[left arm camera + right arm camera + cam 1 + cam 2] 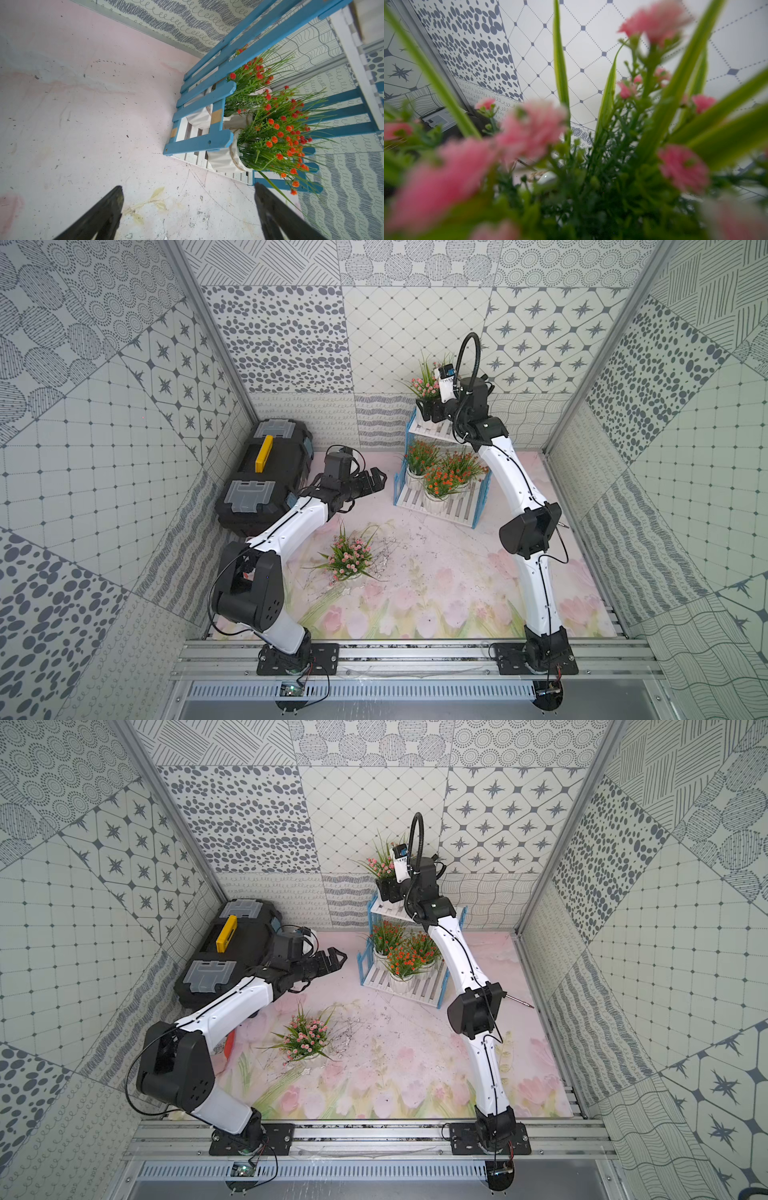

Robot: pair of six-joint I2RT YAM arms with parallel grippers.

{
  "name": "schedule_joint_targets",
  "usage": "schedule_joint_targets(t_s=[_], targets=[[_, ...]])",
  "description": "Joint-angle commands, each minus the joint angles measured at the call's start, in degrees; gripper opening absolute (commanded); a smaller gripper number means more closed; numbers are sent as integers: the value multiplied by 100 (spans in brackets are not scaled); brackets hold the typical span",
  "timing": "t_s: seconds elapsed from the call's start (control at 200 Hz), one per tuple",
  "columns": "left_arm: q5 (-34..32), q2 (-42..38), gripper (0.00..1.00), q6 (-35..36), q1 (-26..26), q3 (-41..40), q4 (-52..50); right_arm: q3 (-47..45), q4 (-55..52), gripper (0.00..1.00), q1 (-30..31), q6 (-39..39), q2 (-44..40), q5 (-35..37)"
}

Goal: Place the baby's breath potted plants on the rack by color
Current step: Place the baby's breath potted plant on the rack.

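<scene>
My right gripper [430,412] [388,890] is over the upper tier of the rack [457,514] [419,992], shut on the pot of a pink baby's breath plant [424,385] [380,865]. Its pot is hidden by the fingers. The plant's blurred pink flowers [529,126] fill the right wrist view and hide the jaws. Three orange-red plants [440,485] [403,961] [276,133] stand in white pots on the lower tier. A second pink plant [349,556] [305,1036] stands on the floral mat. My left gripper [376,481] [336,959] [187,189] hovers open and holds nothing, left of the rack.
A black toolbox [266,472] [224,948] with a yellow handle lies at the back left, beside the left arm. A thin metal rod [519,1000] lies on the mat by the right arm's elbow. Patterned walls close in three sides.
</scene>
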Motion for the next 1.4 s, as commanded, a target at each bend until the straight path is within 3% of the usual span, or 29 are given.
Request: schedule_joint_targets(t_s=[0.0, 0.15, 0.34, 1.391], targets=[[117, -41, 98, 17, -23, -11, 267, 173, 528, 83, -24, -17, 13, -92], [121, -32, 98, 6, -20, -7, 287, 147, 512, 86, -19, -26, 9, -96], [125, -23, 98, 18, -20, -3, 288, 143, 547, 98, -20, -17, 13, -144], [34, -146, 98, 74, -11, 11, 226, -784, 1672, 98, -151, 215, -819, -923]])
